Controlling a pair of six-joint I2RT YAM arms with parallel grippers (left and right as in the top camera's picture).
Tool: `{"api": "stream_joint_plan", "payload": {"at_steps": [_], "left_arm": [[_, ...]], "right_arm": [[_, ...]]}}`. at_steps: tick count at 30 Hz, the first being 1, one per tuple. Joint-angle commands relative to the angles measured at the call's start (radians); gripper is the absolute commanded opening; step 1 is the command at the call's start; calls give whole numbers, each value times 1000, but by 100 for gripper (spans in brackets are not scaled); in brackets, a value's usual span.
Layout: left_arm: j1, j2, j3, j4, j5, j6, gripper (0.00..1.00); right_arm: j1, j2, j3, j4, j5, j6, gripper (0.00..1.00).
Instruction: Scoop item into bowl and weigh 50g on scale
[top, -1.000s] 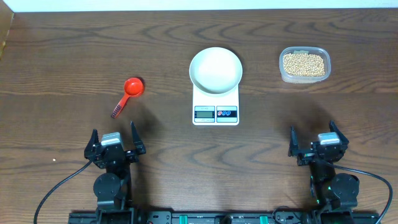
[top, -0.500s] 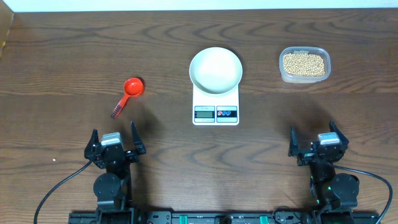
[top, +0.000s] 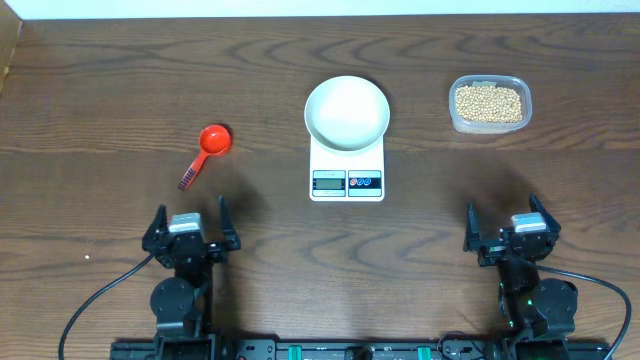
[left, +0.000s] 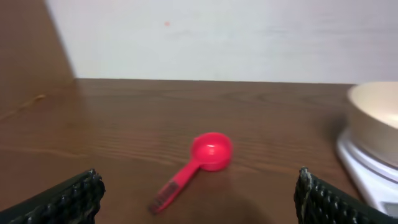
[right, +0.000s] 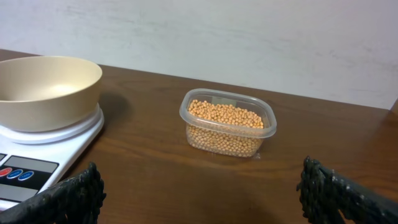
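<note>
Picking up the red scoop (top: 205, 152) by its handle comes first: both grippers, left gripper (top: 190, 227) and right gripper (top: 509, 227), gape empty; beans (top: 488, 102) far right, bowl (top: 346, 111) on scale (top: 347, 170).

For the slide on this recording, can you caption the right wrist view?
Clear tub of beans on the table, white bowl on the scale at left, open right gripper jaws framing the tub.

bowl (top: 346, 111) on scale (top: 347, 169), scoop (top: 206, 150) well left; tub (top: 489, 104) of beans (top: 488, 102) right
</note>
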Motion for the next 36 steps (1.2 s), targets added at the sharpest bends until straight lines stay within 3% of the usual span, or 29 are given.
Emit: {"api": "stream_joint_plan", "payload": {"at_steps": [1,5,10,23,27,30,36], "left_arm": [[-4,8,5,-29,148,-10,100],[-4,102,81,-31,148,-10,100],[-4,383,315,-92,177,-10,100],[-4,1069,1081,-647,239,24,100],[-3,1358,1398,-934,312,113,100],[-3,1550,1597,-1091,319,113,100],[-3,1696,1646,-1016,351,89,100]], "right_arm": [[9,-5,-2,-5,11,-7,99],[9,-5,-2,-5,11,-7,99],[9,-5,-2,-5,11,-7,99],[9,-5,-2,-5,11,-7,99],[9,-5,-2,-5,11,-7,99],[9,-5,-2,-5,11,-7,99],[9,-5,-2,-5,11,-7,99]]}}
